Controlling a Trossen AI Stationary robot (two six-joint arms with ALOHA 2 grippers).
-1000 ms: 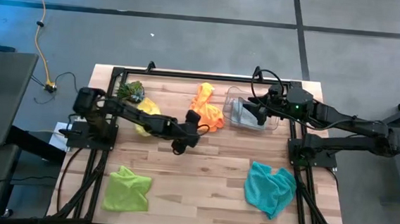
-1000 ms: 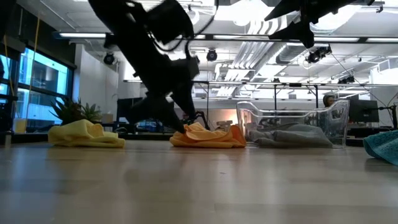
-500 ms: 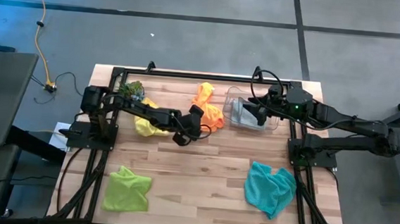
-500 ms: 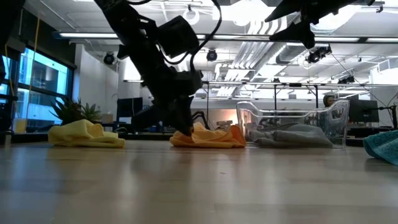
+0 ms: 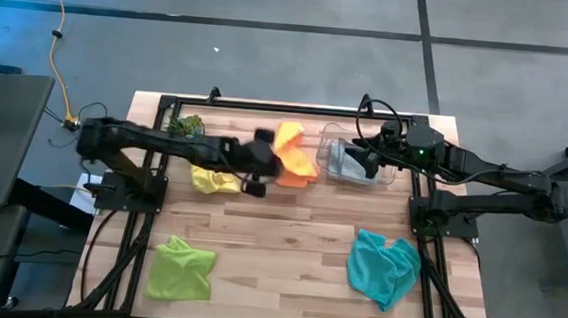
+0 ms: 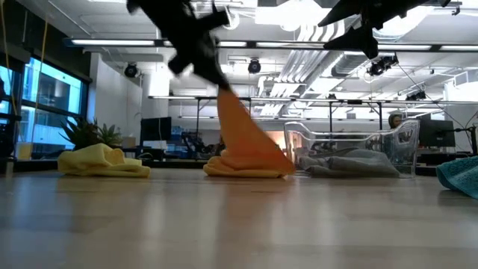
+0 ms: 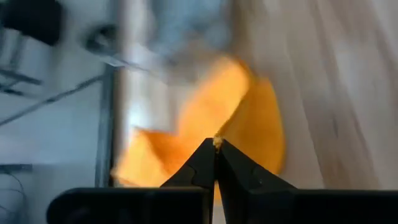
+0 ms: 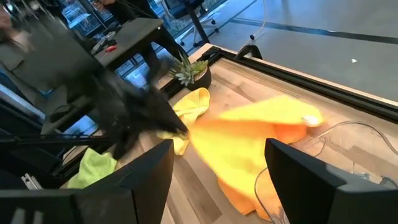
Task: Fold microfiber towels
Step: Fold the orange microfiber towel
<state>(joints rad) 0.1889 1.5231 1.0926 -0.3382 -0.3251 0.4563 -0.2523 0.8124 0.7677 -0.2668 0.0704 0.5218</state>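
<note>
While the left hand [image 5: 264,162] is clenched on a corner of the orange towel [image 5: 294,160], it hangs above the far middle of the tabletop [image 5: 288,250], and the cloth stretches down from its closed fingertips [image 7: 215,163] to a heap that rests on the wood. Seen from the low view, the orange towel [image 6: 243,146] forms a slanted sheet running from the raised left hand [image 6: 216,81] to the tabletop [image 6: 239,224]. Beside it, on the left arm's side, lies the yellow towel [image 5: 214,179], crumpled and near the small spiky plant [image 5: 186,127] at the far edge. On the other side of the orange cloth stands the clear plastic bin [image 5: 349,159], with the grey towel [image 5: 349,166] bunched inside it. Above this bin hovers the right hand [image 5: 369,163], its two fingers [image 8: 143,180] spread wide and grasping nothing; its wrist view looks past them toward the orange towel [image 8: 249,143], the yellow towel [image 8: 193,106] and the plant [image 8: 189,70]. Near the front of the tabletop, the lime green towel [image 5: 181,267] lies rumpled on the left arm's side, and the teal towel [image 5: 382,266] lies rumpled on the right arm's side, the two well apart from each other.
</note>
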